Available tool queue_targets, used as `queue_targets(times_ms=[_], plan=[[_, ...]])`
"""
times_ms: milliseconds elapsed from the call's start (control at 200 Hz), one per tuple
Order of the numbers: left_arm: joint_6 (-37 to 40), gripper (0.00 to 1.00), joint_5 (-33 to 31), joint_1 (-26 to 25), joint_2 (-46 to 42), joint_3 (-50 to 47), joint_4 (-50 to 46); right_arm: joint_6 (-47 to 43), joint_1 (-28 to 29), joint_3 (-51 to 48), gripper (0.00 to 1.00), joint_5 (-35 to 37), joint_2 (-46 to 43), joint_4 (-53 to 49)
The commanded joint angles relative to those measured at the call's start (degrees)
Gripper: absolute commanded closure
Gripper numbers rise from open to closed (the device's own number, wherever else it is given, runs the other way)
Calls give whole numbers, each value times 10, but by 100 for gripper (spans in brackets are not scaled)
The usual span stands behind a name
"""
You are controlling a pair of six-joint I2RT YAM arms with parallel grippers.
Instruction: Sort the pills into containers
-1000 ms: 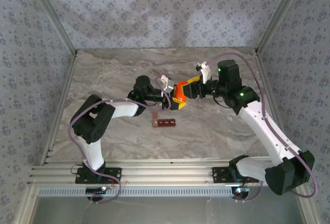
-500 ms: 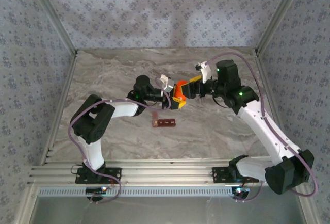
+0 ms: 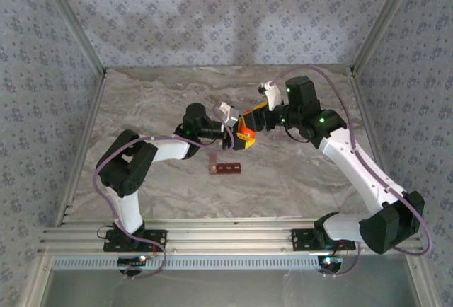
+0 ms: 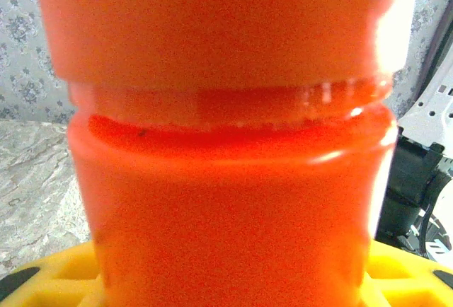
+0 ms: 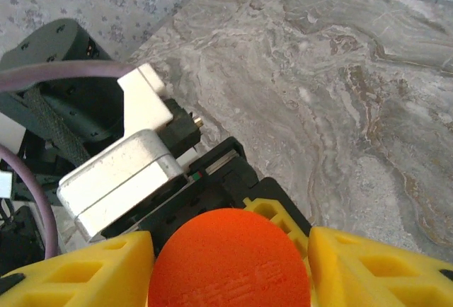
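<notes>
The left gripper (image 3: 238,129) grips the body of the orange bottle (image 3: 247,129) at the middle of the top view. The right gripper (image 3: 255,120) is closing on its cap (image 5: 230,261) — yellow fingers (image 5: 92,268) on both sides. The container strip (image 3: 225,169) lies flat on the table (image 3: 156,102) just below centre, apart from both grippers.

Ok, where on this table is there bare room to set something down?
Bare marble lies between the containers and the front rail, along the back wall, and by the left wall. Crowded at centre, where left gripper and right gripper meet on the orange bottle.
</notes>
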Motion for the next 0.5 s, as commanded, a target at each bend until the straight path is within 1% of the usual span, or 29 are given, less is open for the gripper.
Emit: queue_targets(times_ms=[0,65,140,220,260,295,365,495], plan=[[-2,100,2,0,-24,5,21,-15,4,11,46,13,6,-19],[-2,100,1,0,-24,5,20,-12,4,10,51,17,7,-18],[-2,100,2,0,-24,5,21,-5,7,1,53,23,7,-14],[-2,100,1,0,-23,6,21,20,19,-17,59,52,8,-1],[-3,100,1,0,-23,6,23,34,28,-28,60,72,8,8],[-3,100,0,0,-23,6,23,61,36,-59,60,96,7,26],[-3,100,0,0,-23,5,23,113,54,-91,61,134,7,59],[-4,100,1,0,-23,5,23,165,73,-101,60,158,23,89]])
